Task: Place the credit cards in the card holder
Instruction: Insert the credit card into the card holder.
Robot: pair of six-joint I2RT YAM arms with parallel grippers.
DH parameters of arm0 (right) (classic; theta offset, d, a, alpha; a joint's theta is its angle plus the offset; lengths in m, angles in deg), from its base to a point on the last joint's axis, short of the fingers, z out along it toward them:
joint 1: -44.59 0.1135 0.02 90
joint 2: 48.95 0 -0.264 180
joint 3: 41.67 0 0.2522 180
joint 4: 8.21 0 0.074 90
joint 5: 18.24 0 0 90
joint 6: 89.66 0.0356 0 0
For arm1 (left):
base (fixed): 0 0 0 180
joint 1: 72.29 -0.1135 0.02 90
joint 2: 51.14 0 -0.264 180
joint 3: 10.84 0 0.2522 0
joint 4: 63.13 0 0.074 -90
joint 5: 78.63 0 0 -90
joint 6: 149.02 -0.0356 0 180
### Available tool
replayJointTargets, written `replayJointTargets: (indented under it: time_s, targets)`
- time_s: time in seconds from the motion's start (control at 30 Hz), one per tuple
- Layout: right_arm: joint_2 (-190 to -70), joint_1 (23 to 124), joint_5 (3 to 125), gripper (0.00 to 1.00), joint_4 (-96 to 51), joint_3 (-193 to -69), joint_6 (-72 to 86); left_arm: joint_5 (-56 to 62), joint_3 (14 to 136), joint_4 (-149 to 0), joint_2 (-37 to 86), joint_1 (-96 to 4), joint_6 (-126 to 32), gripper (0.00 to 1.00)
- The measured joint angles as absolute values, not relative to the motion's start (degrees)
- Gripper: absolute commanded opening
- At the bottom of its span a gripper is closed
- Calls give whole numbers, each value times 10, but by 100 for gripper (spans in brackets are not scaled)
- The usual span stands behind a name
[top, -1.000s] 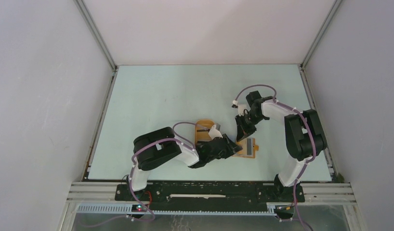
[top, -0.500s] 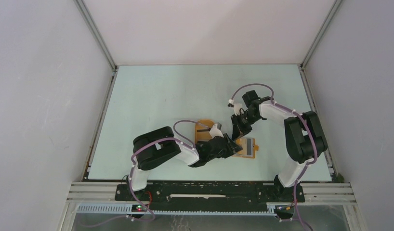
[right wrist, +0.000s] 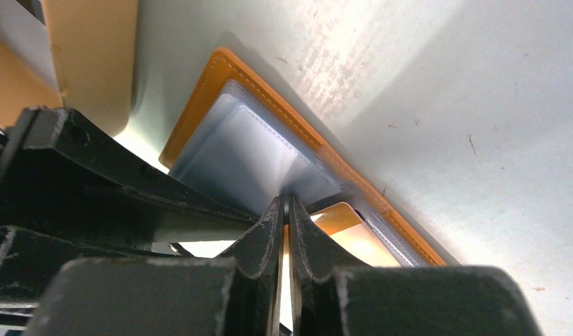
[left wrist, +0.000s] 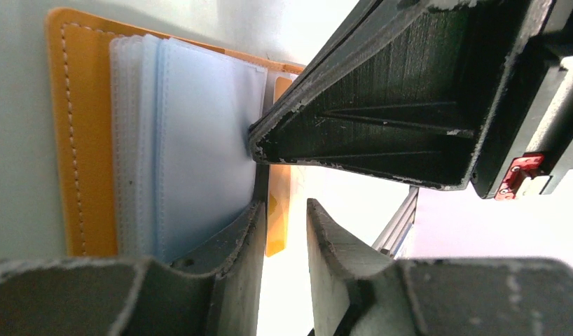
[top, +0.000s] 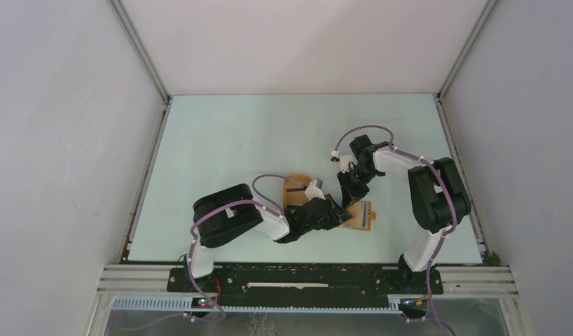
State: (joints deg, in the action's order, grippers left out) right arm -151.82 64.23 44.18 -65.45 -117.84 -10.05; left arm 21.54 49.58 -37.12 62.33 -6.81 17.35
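The card holder (top: 364,216) lies open on the surface (top: 235,140) with its clear plastic sleeves (left wrist: 199,140) fanned out, and both grippers meet over it. The left gripper (left wrist: 285,210) rests one finger on the sleeves, its jaws parted a little with an orange card visible between them. The right gripper (right wrist: 284,210) has its jaws clenched almost together with the tips at the sleeves, though whether they pinch one cannot be told. A striped credit card (top: 295,187) lies in the oval orange tray (top: 287,197) just left of the holder.
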Motion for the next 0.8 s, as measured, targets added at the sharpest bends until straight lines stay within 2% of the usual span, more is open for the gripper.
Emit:
replayJointTargets:
  time_s: [0.5,0.8]
  targets:
    - [-1495,628,477,11,-689,-1169,-163,207,496,-378,619,-72,163,31]
    - [-1414,584,422,12,-710,-1162,-214,206,497,-417,599,-74,136,29]
